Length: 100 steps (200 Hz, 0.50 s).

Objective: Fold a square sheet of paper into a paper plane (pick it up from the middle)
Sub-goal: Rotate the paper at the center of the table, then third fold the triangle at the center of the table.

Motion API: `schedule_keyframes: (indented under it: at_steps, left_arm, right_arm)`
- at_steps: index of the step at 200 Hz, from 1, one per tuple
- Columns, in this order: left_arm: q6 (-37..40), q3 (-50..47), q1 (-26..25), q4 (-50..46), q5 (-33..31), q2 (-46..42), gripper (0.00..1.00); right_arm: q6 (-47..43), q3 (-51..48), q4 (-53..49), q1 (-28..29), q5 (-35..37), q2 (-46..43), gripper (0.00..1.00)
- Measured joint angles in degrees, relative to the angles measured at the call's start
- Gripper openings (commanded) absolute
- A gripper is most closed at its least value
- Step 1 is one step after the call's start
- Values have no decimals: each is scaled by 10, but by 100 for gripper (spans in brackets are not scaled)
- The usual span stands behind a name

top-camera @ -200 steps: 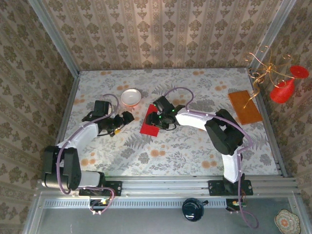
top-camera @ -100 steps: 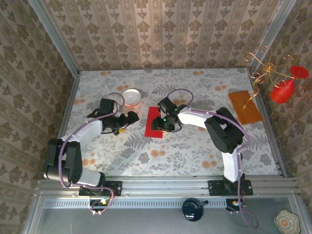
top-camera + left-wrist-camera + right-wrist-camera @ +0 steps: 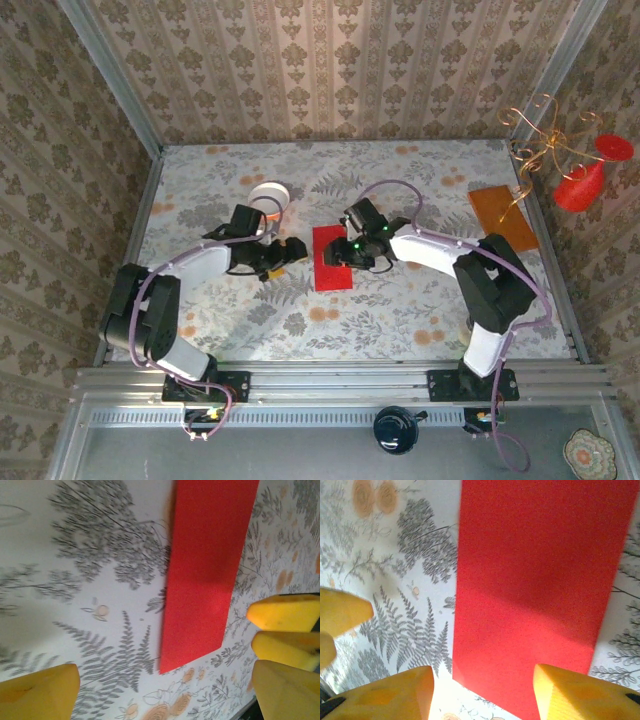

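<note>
The square sheet of paper (image 3: 331, 262) lies flat on the flowered table as a narrow red rectangle, long side running away from me. My left gripper (image 3: 288, 251) sits just left of it, jaws open, with nothing between them; in the left wrist view the paper (image 3: 210, 565) lies ahead of the left gripper (image 3: 165, 695). My right gripper (image 3: 340, 254) hovers open over the paper's right half. In the right wrist view one of its fingertips (image 3: 585, 695) stands over the paper (image 3: 535, 580), the other over bare table, with the right gripper (image 3: 485, 695) astride the paper's near corner.
A small white bowl (image 3: 268, 196) stands behind the left arm. An orange-brown board (image 3: 502, 218) lies at the right, beside a gold wire stand with red ornaments (image 3: 575, 165). Patterned walls close in the table on three sides.
The paper has slid right and turned from slanted to straight, with the right gripper over it. The left arm has swung right, up to the paper's left edge, and its jaws have narrowed a little.
</note>
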Motion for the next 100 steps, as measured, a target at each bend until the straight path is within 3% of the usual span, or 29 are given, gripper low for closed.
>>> schedule_keyframes:
  at_steps: [32,100]
  left_arm:
    - [-17,10,-42,11,2,22,75]
    - [-46,12,-55,25,2,56,44]
  right_arm:
    - [39,0,17,-17,-1,32,50]
    - [60,0,22,-19,-1,56,37]
